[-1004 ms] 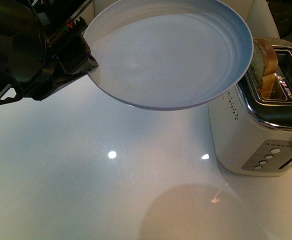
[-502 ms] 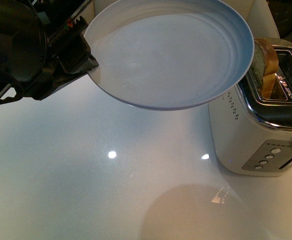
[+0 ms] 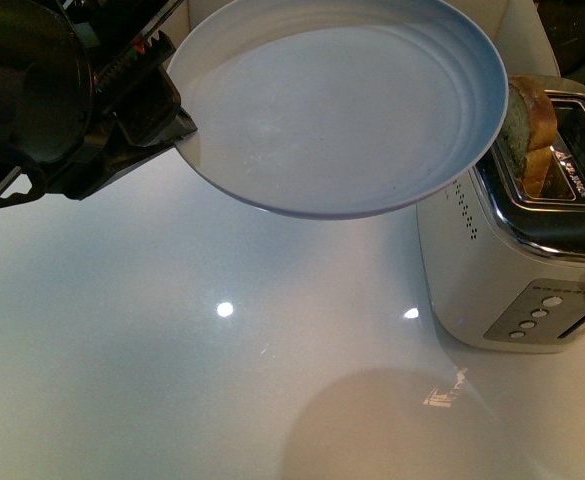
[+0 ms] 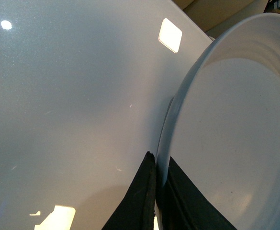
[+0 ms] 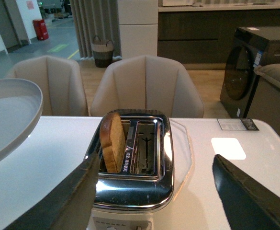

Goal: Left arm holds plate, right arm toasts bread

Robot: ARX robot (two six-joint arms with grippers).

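My left gripper (image 3: 177, 125) is shut on the rim of the round pale blue-grey plate (image 3: 342, 100) and holds it tilted above the white table, beside the toaster. In the left wrist view the black fingers (image 4: 142, 196) pinch the plate's edge (image 4: 235, 134). The bread (image 3: 525, 125), a golden-brown slice, stands up out of the slot of the silver toaster (image 3: 517, 270) nearer the plate. In the right wrist view the bread (image 5: 112, 141) is in one toaster slot (image 5: 132, 163). My right gripper (image 5: 154, 191) is open wide above and in front of the toaster, empty.
The toaster stands at the right of the white table (image 3: 172, 350). Its other slot (image 5: 147, 146) holds nothing. Beige chairs (image 5: 147, 84) stand behind the table. A dark cabinet (image 5: 257, 62) is at the far right.
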